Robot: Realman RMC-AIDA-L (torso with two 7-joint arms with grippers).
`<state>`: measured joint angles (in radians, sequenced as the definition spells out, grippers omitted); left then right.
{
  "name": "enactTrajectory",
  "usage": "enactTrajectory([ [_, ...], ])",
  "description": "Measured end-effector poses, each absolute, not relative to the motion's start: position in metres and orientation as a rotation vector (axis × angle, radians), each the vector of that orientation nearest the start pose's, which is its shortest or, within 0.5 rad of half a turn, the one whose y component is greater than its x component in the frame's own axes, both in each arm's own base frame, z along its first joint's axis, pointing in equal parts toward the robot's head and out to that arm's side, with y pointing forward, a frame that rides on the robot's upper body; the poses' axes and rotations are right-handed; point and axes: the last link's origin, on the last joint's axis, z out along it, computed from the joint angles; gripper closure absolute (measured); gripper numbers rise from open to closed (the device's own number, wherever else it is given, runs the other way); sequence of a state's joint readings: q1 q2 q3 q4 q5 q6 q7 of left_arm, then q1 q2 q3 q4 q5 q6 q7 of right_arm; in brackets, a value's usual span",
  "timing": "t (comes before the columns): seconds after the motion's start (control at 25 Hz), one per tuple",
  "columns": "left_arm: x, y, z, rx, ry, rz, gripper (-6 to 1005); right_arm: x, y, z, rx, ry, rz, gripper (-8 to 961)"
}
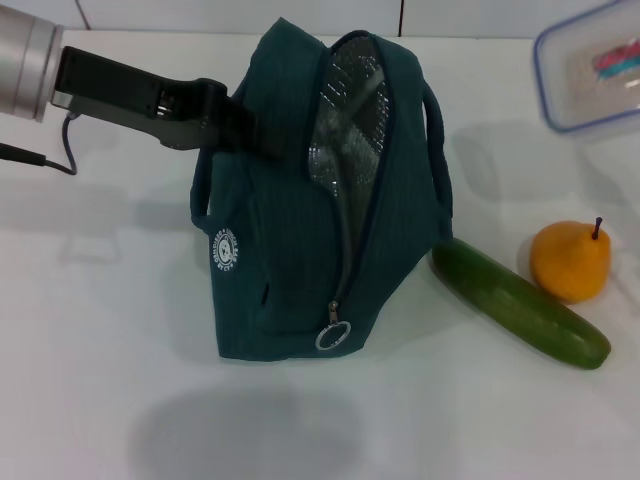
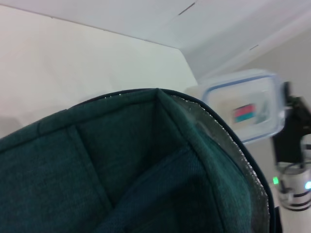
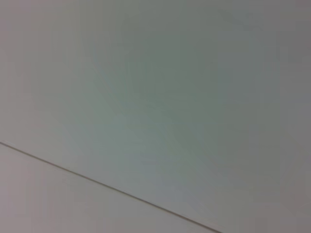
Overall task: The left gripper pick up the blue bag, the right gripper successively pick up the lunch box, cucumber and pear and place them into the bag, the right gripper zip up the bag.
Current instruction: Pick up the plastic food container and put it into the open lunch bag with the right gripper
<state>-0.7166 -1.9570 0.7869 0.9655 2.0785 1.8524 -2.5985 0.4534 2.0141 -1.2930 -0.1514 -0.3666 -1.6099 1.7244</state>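
Your left gripper reaches in from the left of the head view and is clamped on the upper left edge of the blue bag, its dark fingers pressed into the fabric beside the open mouth. The bag stands on the white table, tilted, with its zipper undone along the top and the silver lining exposed. The metal ring pull hangs at the low end of the zipper, near the table. The round white logo faces the left side, and one loop handle arches off the right side.

Your left wrist view looks across the bag's rim and shows the lunch box beyond it, lid sticker facing the camera, with a dark part of the right arm just behind it; whether the right gripper's fingers grip the box cannot be told. In the head view the lunch box sits at the upper right edge, well apart from the bag.

The cucumber lies on the table just right of the bag, one end close to its base. The pear sits upright beside the cucumber's far side.
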Motion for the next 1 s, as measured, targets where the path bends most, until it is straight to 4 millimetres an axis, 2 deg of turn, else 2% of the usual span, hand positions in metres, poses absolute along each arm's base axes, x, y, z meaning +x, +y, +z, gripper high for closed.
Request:
enactTrajectory([
  [0.28, -0.178, 0.365, 0.07, -2.681, -1.712, -0.424, 957, 0.247, 0.336, 0.059, -1.606, 1.299, 2.193, 849],
  [0.48, -0.176, 0.367, 0.065, -2.697, -1.706, -0.405, 957, 0.213, 0.353, 0.058, -1.705, 1.267, 2.284, 846],
  [0.6, -0.171, 0.367, 0.062, -2.714, -1.696, -0.402, 957, 0.187, 0.366, 0.049, -1.816, 1.283, 2.283, 845],
  [0.64, -0.169, 0.368, 0.061, -2.718, -1.693, -0.402, 957, 0.187, 0.366, 0.049, -1.816, 1.283, 2.283, 844],
  [0.84, -0.159, 0.369, 0.054, -2.758, -1.668, -0.392, 958, 0.163, 0.374, 0.034, -1.962, 1.322, 2.237, 841],
  [1.0, -0.157, 0.369, 0.053, -2.764, -1.665, -0.395, 958, 0.154, 0.375, 0.021, -2.038, 1.372, 2.175, 839],
])
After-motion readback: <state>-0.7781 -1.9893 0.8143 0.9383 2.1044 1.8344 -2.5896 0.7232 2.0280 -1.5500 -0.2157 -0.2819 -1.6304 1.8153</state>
